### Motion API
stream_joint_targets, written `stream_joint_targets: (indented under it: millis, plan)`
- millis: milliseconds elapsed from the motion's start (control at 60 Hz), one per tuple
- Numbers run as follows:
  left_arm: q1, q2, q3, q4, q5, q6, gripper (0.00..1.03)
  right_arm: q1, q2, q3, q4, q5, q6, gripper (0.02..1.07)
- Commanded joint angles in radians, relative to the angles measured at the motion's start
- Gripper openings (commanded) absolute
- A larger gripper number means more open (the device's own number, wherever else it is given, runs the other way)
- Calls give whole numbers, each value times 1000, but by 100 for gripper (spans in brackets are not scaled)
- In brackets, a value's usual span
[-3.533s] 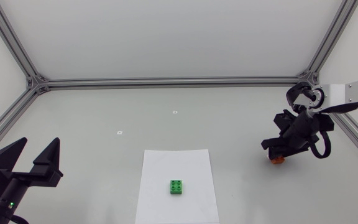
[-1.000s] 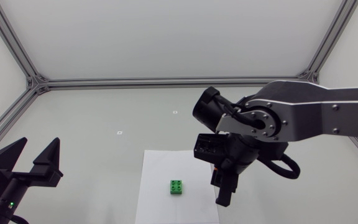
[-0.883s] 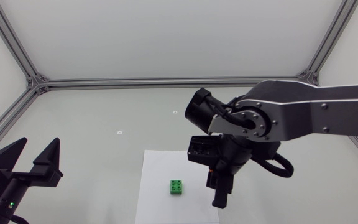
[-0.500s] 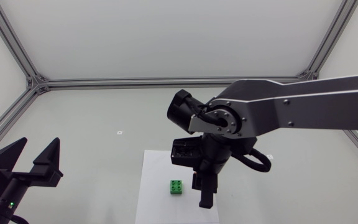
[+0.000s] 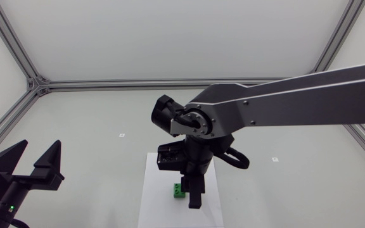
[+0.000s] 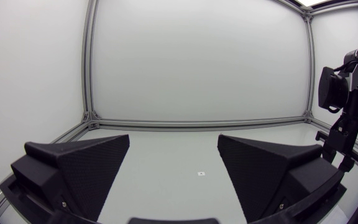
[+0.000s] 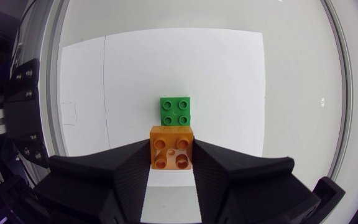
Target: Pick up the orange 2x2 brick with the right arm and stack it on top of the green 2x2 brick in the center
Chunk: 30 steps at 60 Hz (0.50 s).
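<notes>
The green 2x2 brick lies on a white paper sheet in the middle of the table, half hidden in the head view by my right gripper. In the right wrist view the orange 2x2 brick sits studs-up between the two black fingers, and my right gripper is shut on it. There the green brick shows just ahead of the orange one, lower down on the paper. At the table's near left corner my left gripper stays open and holds nothing; its own view shows the fingers wide apart.
Aluminium frame rails run along the table's back and sides. Small white markers dot the grey tabletop behind the paper and to its right. My right arm spans the right half of the table above the surface.
My right arm has swung left with the orange brick, from the table's right side to just over the green brick. The left arm has not moved.
</notes>
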Motion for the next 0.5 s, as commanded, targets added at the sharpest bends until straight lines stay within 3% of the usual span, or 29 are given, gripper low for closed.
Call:
stream_joint_targets:
  millis: [0,483]
  plan:
    - [2,-8,-41,-13,4,13,99,14,40,35,2,-4,-30,8]
    - [2,-8,-41,-15,4,13,99,22,127,90,10,-15,-47,8]
